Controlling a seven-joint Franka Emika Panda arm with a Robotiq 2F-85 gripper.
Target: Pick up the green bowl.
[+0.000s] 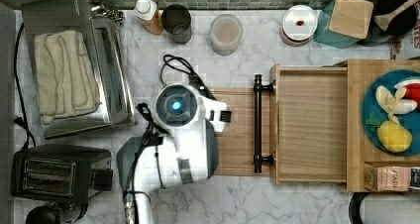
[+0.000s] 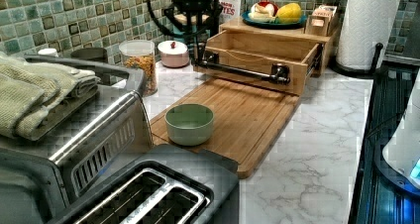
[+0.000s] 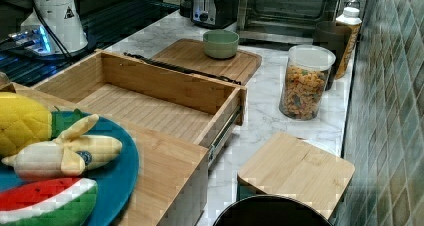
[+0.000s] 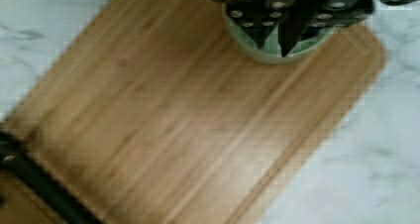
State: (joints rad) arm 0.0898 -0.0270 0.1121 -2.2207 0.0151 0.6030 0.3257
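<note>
The green bowl (image 2: 189, 123) is small, round and pale sage, standing upright and empty on the wooden cutting board (image 2: 247, 115), near the board's end beside the toaster. It sits at the board's far end in the right view (image 3: 220, 43). In the wrist view my gripper (image 4: 274, 45) hangs above the green bowl (image 4: 262, 55) and covers most of it. Its dark fingertips (image 4: 259, 38) are drawn close together with nothing held between them. In the top view the white arm (image 1: 183, 135) hides the bowl.
An open wooden drawer (image 1: 309, 127) with a black handle (image 1: 257, 130) adjoins the board. A toaster oven (image 1: 74, 65) and a black toaster (image 1: 59, 174) stand close to the bowl. Jars (image 1: 226, 33), a teal container (image 1: 346, 18) and a fruit plate (image 1: 371, 130) line the back and right.
</note>
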